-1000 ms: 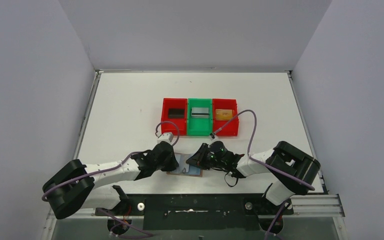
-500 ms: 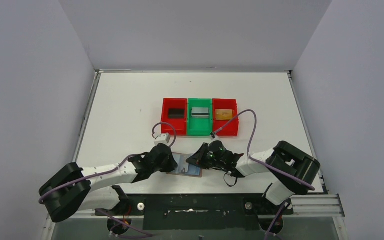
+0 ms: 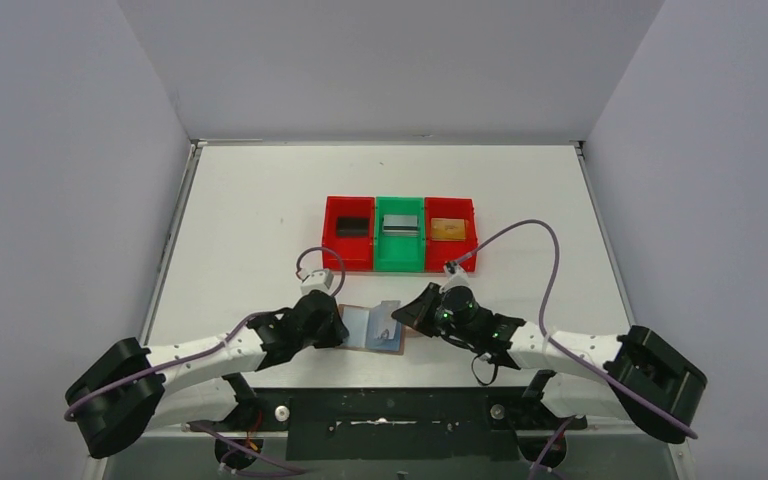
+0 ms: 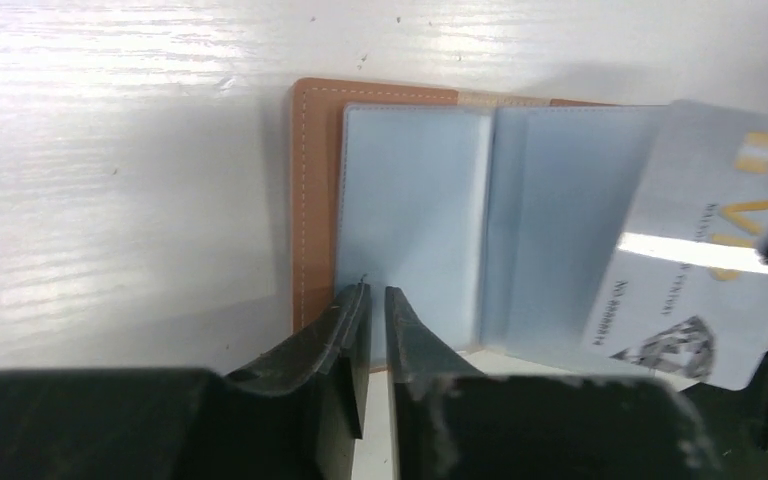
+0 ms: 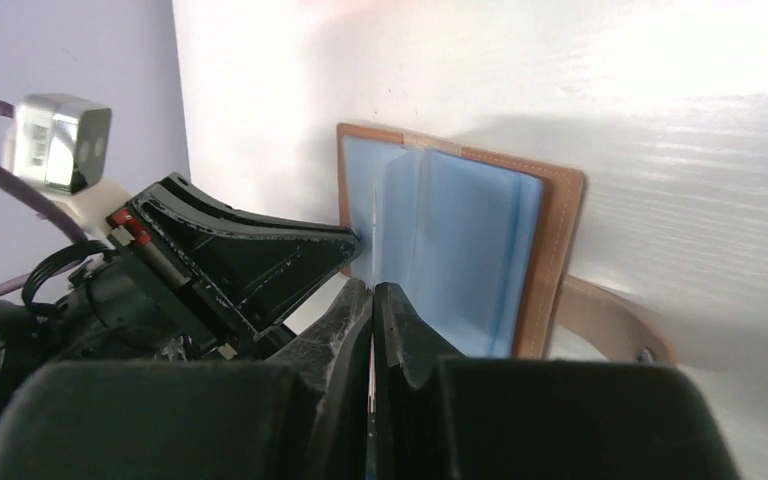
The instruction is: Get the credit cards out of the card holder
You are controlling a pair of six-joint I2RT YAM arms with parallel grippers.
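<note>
Open tan holder (image 4: pixel 315 200) w/ silver card (image 4: pixel 710 260)

The tan card holder (image 4: pixel 415 215) is lying open on the white table (image 4: pixel 120 180), its pale blue pockets facing up. The left gripper (image 4: pixel 374 296) is reaching in from the near edge, its dark fingers (image 4: pixel 335 335) sitting almost together, tips touching the rim of the pocket beside the leather border. A silver-grey card (image 4: pixel 705 250) with gold lettering is held tilted by the right gripper over the other half
</note>
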